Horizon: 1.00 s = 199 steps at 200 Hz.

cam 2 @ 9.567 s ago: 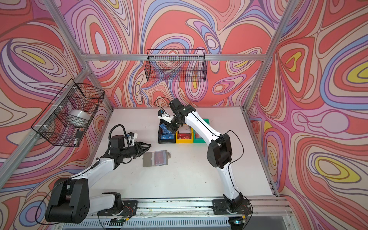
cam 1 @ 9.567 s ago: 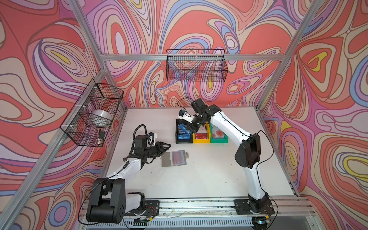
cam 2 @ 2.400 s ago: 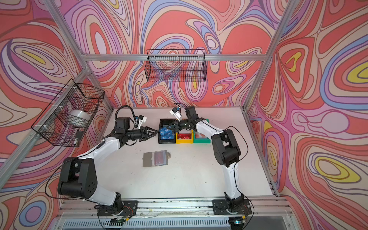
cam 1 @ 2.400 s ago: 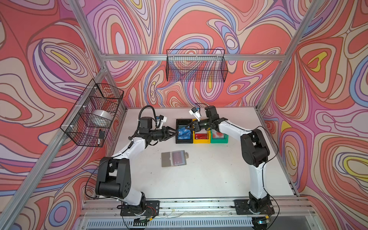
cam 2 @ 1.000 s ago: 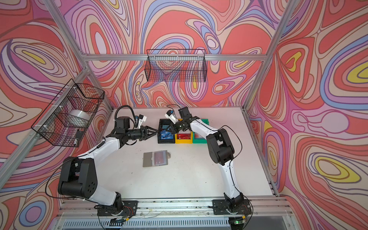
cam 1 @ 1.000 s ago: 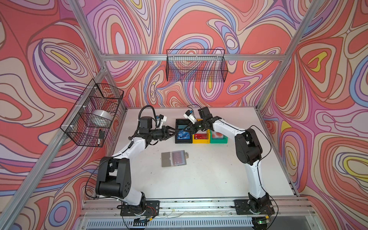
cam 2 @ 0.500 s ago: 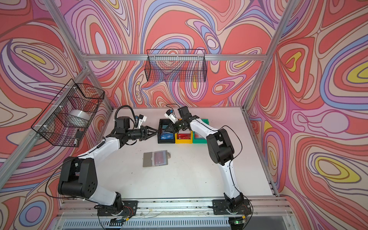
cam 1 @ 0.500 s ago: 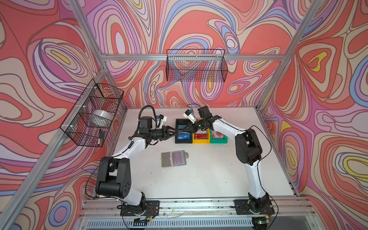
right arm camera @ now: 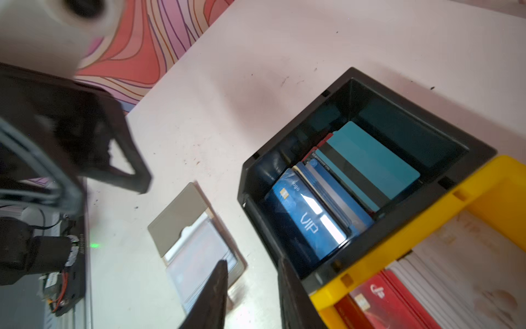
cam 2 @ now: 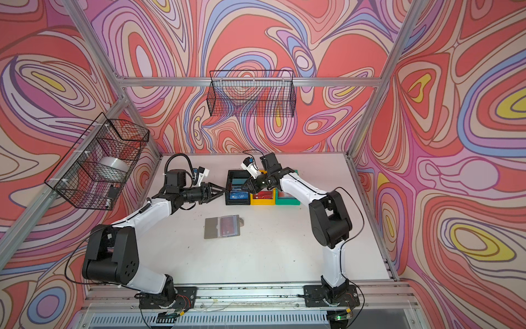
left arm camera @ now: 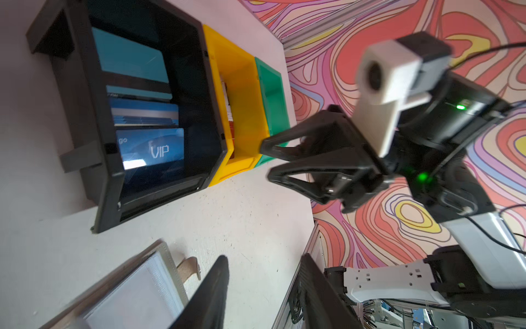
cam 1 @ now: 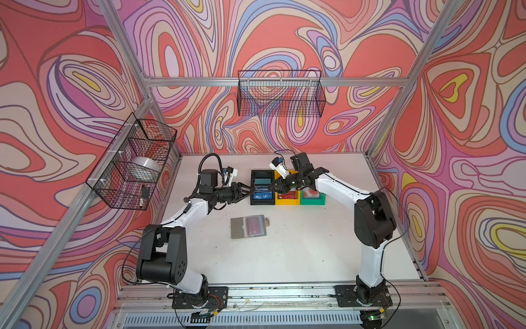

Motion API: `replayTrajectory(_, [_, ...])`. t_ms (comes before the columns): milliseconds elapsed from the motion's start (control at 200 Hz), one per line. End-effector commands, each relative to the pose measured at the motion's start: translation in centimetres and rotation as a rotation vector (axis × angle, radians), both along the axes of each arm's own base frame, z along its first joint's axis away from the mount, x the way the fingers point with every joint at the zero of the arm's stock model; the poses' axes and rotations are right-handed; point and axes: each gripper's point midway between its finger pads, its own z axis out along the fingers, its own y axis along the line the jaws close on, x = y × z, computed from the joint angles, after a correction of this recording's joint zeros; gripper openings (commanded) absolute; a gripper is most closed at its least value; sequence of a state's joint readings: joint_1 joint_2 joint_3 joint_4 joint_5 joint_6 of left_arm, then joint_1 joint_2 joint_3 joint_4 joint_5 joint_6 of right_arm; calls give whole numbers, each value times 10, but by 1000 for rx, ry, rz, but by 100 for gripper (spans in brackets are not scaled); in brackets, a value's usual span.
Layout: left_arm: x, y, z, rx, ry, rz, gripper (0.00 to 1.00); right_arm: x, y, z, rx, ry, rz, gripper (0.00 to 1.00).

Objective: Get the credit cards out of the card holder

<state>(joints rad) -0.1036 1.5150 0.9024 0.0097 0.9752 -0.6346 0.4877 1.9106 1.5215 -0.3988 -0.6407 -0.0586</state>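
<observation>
At the middle of the white table, the card holder lies open and flat, well apart from both arms. In both top views a red card shows through the translucent pocket on its 3 o'clock half, and the small snap tab sticks out from that same edge. At 12 o'clock from the holder three bins stand in a row, touching side to side: the black bin, at its 3 o'clock the yellow bin, then the green bin. The black bin holds a stack of cards leaning on one another, with a blue card lettered VIP at the 6 o'clock end and a teal card toward 12 o'clock. Red cards lie in the yellow bin. The left gripper hovers at the black bin's 9 o'clock wall, pointing toward 3 o'clock, its jaws moderately apart with nothing between them. The right gripper hangs above the wall shared by the black and yellow bins, pointing toward 9 o'clock. Its jaws stand a narrow way apart and hold nothing, and its tips face the left gripper's across the black bin.
</observation>
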Motion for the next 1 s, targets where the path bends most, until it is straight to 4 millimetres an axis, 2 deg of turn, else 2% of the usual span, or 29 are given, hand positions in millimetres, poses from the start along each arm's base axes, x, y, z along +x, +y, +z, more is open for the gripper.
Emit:
replayTrajectory(0, [-14,14,-30,72,108,92,39,-37,6,10,66,70,14,33])
replayTrajectory(165, [-41,21,-71,65,213,167,35,-95,33,-20,28,160,97,31])
replayTrajectory(300, [-57,32,-90,138,268,222,29,-122,54,-51,-43,202,125,26])
replayTrajectory(581, [-71,53,-93,296,301,274,25,-114,57,-100,-154,257,87,20])
replayTrajectory(711, [-80,62,-105,345,352,302,25,-111,57,-123,-203,291,85,17])
replayTrajectory(836, [-87,74,-122,429,411,336,21,-108,56,-132,-227,294,82,15])
replayTrajectory(992, [-89,70,-132,410,431,317,19,-104,53,-137,-262,289,73,14])
